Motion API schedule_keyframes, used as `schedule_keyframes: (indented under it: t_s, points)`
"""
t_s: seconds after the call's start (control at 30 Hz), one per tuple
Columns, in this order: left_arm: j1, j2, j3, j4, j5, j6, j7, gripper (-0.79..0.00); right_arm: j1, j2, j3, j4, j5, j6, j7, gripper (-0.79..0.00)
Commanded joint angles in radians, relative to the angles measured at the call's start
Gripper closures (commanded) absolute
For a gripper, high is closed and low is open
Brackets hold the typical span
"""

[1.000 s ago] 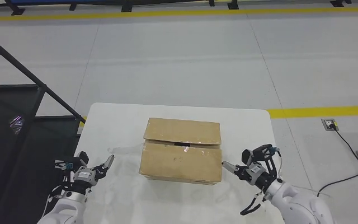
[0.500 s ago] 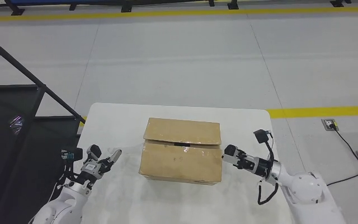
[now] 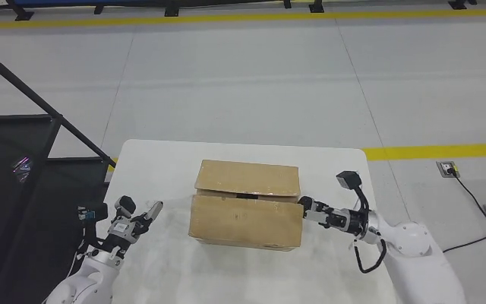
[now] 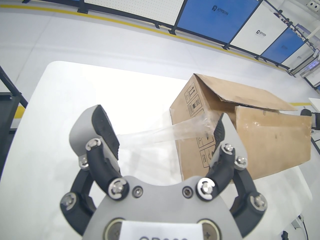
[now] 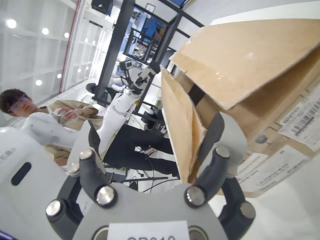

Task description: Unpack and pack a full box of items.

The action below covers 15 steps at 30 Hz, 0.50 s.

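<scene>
A brown cardboard box [image 3: 244,220] stands mid-table with its top flaps loosely closed and a dark gap between them. My left gripper [image 3: 141,221] is held open above the table a short way from the box's left end [image 4: 192,116]. In the left wrist view its fingers [image 4: 105,126] are spread wide. A strip of clear tape [image 4: 160,133] stretches from that end of the box toward them. My right gripper [image 3: 307,207] is at the box's right end. It is open [image 5: 155,136], and the edge of the near flap [image 5: 180,126] stands between its fingers.
The white table [image 3: 152,163] has bare room on both sides of the box and in front of it. A black metal frame [image 3: 45,114] stands beyond the table's left edge. White labels [image 5: 297,121] cover the box's right end.
My right gripper has swung in from the table's front right to the box's right end, level with the flaps. The left gripper has edged slightly toward the box.
</scene>
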Motion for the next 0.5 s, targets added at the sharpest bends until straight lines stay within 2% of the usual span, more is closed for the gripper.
schedule_keyframes:
  t_s: [0.0,0.13,0.23,0.33,0.47]
  points:
    - [0.004,0.000,0.001,-0.009,-0.001,0.003,0.004,-0.785,-0.009,0.010,-0.004,-0.049,0.072,0.038,0.033,-0.785]
    - [0.013,0.001,0.002,-0.028,-0.013,-0.038,-0.005,-0.785,-0.051,0.043,-0.011,-0.194,0.153,0.101,0.096,-0.785]
    - [0.019,0.005,-0.002,-0.036,0.008,-0.102,-0.015,-0.785,-0.090,0.074,-0.014,-0.298,0.145,0.137,0.132,-0.785]
    - [0.027,0.012,-0.003,-0.034,0.049,-0.199,-0.031,-0.785,-0.124,0.108,-0.035,-0.371,0.076,0.147,0.142,-0.785]
    - [0.037,0.025,-0.009,-0.014,0.114,-0.372,-0.072,-0.785,-0.152,0.152,-0.092,-0.395,-0.053,0.107,0.102,-0.785]
